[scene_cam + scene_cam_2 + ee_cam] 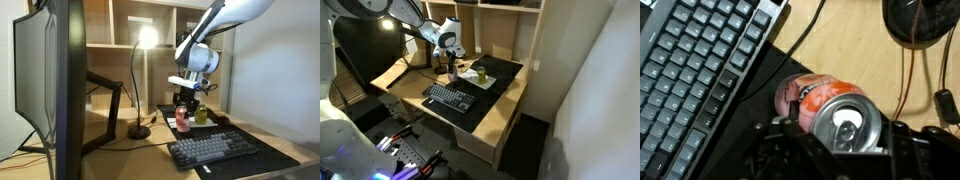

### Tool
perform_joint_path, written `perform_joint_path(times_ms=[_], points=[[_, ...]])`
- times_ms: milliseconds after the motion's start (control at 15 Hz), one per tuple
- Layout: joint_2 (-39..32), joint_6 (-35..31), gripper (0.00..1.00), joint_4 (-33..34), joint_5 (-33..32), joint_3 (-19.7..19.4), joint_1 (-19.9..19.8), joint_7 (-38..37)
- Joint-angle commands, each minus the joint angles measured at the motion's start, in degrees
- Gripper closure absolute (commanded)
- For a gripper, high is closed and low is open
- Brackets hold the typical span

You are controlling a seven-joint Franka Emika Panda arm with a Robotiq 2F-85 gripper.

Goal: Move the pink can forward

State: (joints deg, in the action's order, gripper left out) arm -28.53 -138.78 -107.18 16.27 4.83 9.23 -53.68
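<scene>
Two cans share the counter (140,152): the pink can (182,119) at left, jaws straddling it, whether clamped I cannot tell; the yellow-green can (201,115) just right. I'd grip squarely, holding it upright, clear of that neighbour.

Pink-red can (820,95), silver top; black keyboard (690,80); seemingly yellow-green can (201,115).
</scene>
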Motion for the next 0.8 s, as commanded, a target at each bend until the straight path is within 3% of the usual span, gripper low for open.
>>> perform_joint_path(times_ms=[0, 267, 667, 733], points=[[0.6, -11.1, 0.6, -6.6, -0.5, -2.1, 2.0, -1.6], [0.4, -16.9, 0.6, -9.8, 3.0, -1.3, 1.8, -4.8], [0.5, -23.2, 0.6, -12.4, 3.0, -2.0, 4.5, -12.7], [0.6, -23.5, 0.1, -12.8, 2.2, -2.8, 5.5, -14.7]])
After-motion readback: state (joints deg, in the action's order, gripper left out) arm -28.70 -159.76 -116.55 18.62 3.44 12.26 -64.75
